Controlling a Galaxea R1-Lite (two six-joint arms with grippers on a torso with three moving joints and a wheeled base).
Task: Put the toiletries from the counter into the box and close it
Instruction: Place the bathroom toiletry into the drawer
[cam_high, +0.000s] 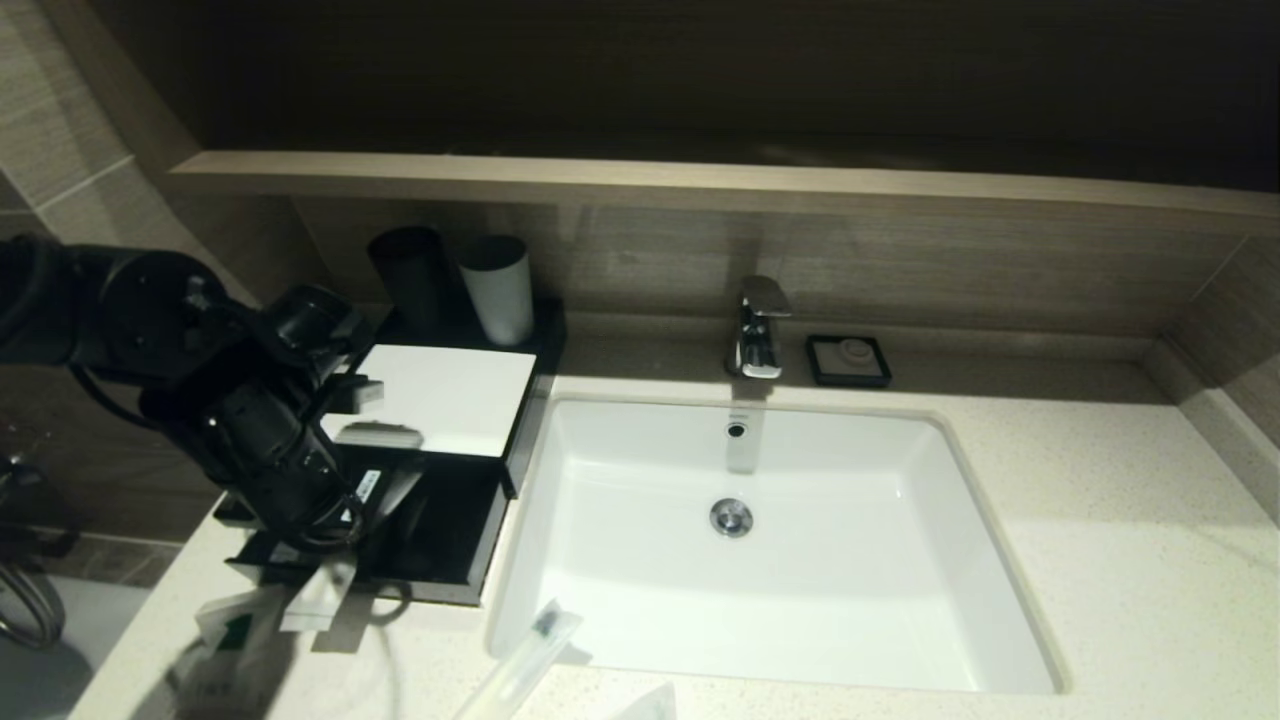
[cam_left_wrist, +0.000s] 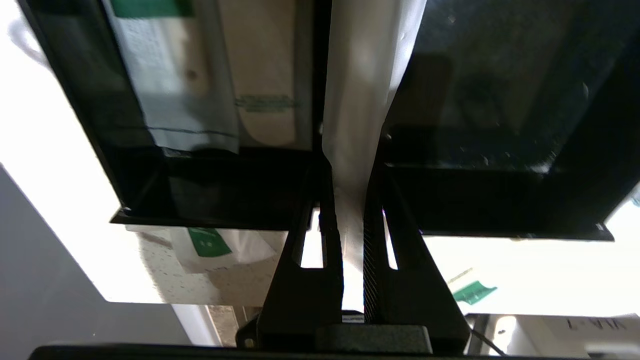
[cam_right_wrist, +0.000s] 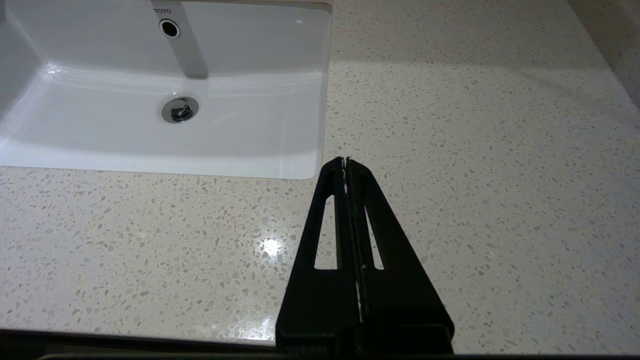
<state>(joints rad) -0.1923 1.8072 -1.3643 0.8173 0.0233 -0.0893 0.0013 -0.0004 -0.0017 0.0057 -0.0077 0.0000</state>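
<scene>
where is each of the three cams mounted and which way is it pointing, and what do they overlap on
Head view: up on the robot's head, looking forward and down at the counter, basin and box; left arm shows at left.
Left wrist view: behind the left gripper, looking into the open drawer; jaws shut on a sachet.
Right wrist view: behind the shut right gripper, over bare counter beside the basin.
Shared: head and right wrist views both show the basin's drain.

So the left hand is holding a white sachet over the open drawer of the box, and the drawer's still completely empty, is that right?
Not quite. The left hand does hold a white sachet over the box's open drawer, but the drawer is not empty: the left wrist view shows sachets with green marks already lying in one compartment.
</scene>
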